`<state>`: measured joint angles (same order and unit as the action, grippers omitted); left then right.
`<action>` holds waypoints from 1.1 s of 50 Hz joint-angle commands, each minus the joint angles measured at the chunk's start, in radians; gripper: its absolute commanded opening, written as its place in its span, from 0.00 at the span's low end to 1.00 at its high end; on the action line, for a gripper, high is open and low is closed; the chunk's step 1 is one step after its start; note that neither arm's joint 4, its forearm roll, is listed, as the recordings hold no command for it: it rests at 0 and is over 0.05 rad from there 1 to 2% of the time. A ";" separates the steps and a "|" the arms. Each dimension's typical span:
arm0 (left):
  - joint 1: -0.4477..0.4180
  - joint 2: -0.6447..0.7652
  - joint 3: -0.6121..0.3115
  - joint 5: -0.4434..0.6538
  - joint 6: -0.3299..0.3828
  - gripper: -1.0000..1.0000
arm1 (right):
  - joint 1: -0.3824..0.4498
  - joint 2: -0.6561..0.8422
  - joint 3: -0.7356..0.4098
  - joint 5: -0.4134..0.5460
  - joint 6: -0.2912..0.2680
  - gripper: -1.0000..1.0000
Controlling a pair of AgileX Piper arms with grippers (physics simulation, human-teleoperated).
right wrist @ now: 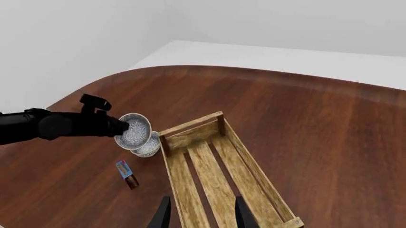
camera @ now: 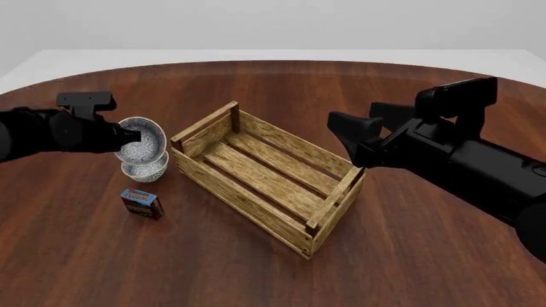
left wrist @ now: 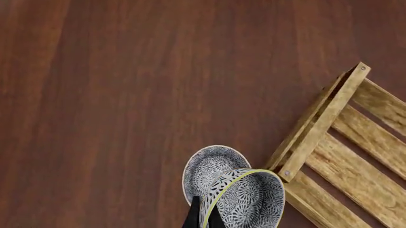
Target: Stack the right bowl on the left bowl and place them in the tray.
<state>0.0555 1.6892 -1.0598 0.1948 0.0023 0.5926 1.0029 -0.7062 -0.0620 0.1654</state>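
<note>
My left gripper [camera: 128, 136] is shut on the rim of one floral bowl [camera: 145, 139] and holds it tilted, just above the twin bowl [camera: 143, 170] that sits on the table beside the tray's left end. In the left wrist view the held bowl [left wrist: 250, 199] overlaps the resting bowl [left wrist: 209, 164], with my fingers [left wrist: 193, 218] pinching its rim. The tray [camera: 239, 192], a light-wood slatted crate, lies diagonally at mid-table with nothing in it. My right gripper [camera: 346, 131] is open and empty, hovering above the tray's right end; it also shows in the right wrist view [right wrist: 201, 213].
A small blue-and-red box [camera: 140, 203] lies on the table in front of the bowls. The tray's corner post [left wrist: 362, 69] stands close to the bowls. The left arm [right wrist: 51, 124] reaches in low over the table's left side.
</note>
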 commanded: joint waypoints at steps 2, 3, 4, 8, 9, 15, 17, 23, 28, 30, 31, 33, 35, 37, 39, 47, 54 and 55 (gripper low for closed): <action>-0.008 0.009 0.023 -0.064 0.003 0.00 | -0.004 0.013 0.001 -0.008 -0.002 1.00; -0.013 0.011 0.022 -0.066 -0.005 0.00 | -0.004 0.014 0.001 -0.009 -0.003 1.00; -0.013 0.011 0.022 -0.066 -0.005 0.00 | -0.004 0.014 0.001 -0.009 -0.003 1.00; -0.007 0.028 0.019 -0.072 -0.002 0.00 | -0.004 0.013 0.001 -0.009 -0.002 1.00; -0.007 0.028 0.019 -0.072 -0.002 0.00 | -0.004 0.012 0.001 -0.008 -0.002 1.00; -0.012 0.057 0.034 -0.104 -0.015 0.00 | -0.005 0.008 0.001 -0.006 -0.001 1.00; -0.012 0.058 0.032 -0.101 -0.021 0.00 | -0.003 0.009 0.001 -0.006 -0.002 1.00; -0.003 0.077 0.043 -0.123 -0.014 0.00 | -0.004 0.011 0.001 -0.008 0.000 1.00; 0.002 0.086 0.047 -0.133 -0.011 0.00 | -0.004 0.011 0.001 -0.008 -0.001 1.00; 0.004 0.090 0.050 -0.138 -0.009 0.00 | -0.004 0.012 0.001 -0.008 -0.002 1.00; 0.005 0.085 0.041 -0.123 -0.008 0.00 | -0.004 0.012 0.001 -0.008 -0.001 1.00; 0.008 0.095 0.048 -0.139 -0.008 0.00 | -0.004 0.015 0.000 -0.008 -0.002 1.00; 0.008 0.097 0.049 -0.141 -0.011 0.00 | -0.005 0.015 0.000 -0.009 -0.002 1.00; 0.010 0.099 0.049 -0.143 -0.011 0.00 | -0.003 0.014 -0.001 -0.008 -0.002 1.00; 0.010 0.102 0.050 -0.146 -0.011 0.00 | -0.003 0.014 -0.001 -0.007 -0.002 1.00; 0.011 0.100 0.039 -0.127 -0.013 0.00 | -0.002 0.013 -0.001 -0.007 -0.002 1.00; -0.001 0.083 0.039 -0.118 -0.016 1.00 | -0.005 0.008 -0.001 -0.004 -0.002 1.00; -0.001 0.083 0.039 -0.118 -0.016 1.00 | -0.005 0.008 -0.001 -0.004 -0.002 1.00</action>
<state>0.0812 1.7968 -1.0535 0.1283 -0.0135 0.5929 1.0027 -0.7061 -0.0613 0.1655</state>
